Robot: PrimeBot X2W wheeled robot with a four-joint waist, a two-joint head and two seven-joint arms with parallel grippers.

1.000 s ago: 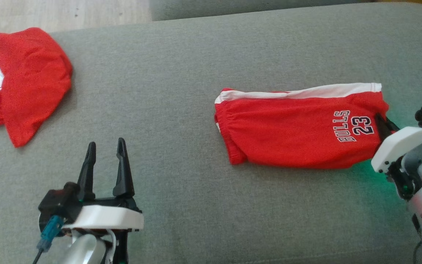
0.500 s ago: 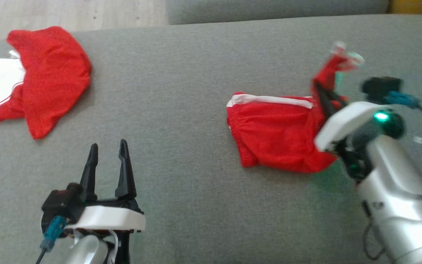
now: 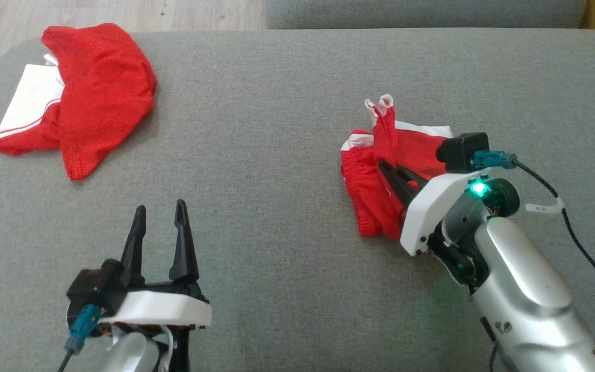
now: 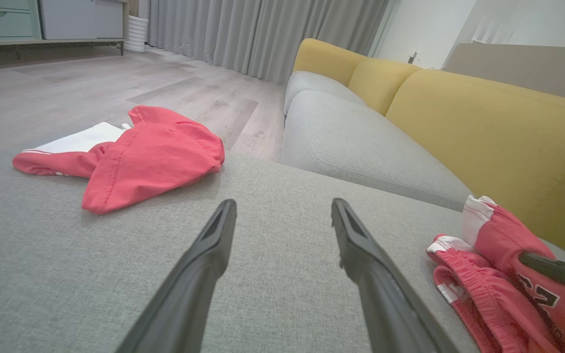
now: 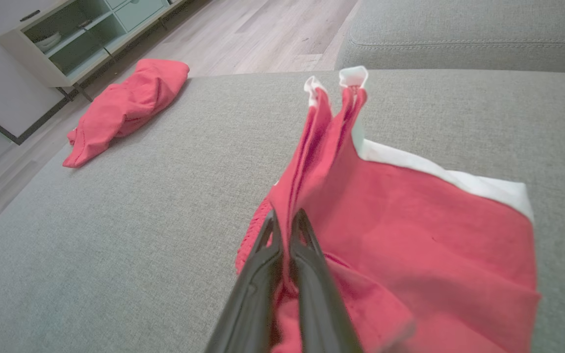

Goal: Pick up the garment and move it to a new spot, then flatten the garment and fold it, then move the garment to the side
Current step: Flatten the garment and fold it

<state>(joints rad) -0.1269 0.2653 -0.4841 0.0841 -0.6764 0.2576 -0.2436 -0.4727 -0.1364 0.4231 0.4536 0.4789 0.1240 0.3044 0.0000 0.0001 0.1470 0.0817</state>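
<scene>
at the far left of the grey cushion (image 3: 277,129) lay a second red garment (image 3: 101,88), bunched over something white and well apart from the work. nearer, the left jaws stood spread and empty, pointing away from the robot, with bare cushion between them and everything else.

right of the middle lay the red shorts (image 3: 367,199), the task's garment. their elastic waistband was at the left end and their white side stripe ran along the far edge, so the long axis ran left to right. the right jaws were pressed together, pinching a bunched edge of the shorts. the white-tipped cloth stood upright, raised over the waistband end, and the rest was heaped beneath and to the right of the jaws. in the right wrist view that cloth (image 5: 331,147) rose straight from between the closed tips.

the step looked like a lengthwise fold. the next move would depend on the raised edge lying directly above the waistband. only the right arm was close enough to lower it there.
</scene>
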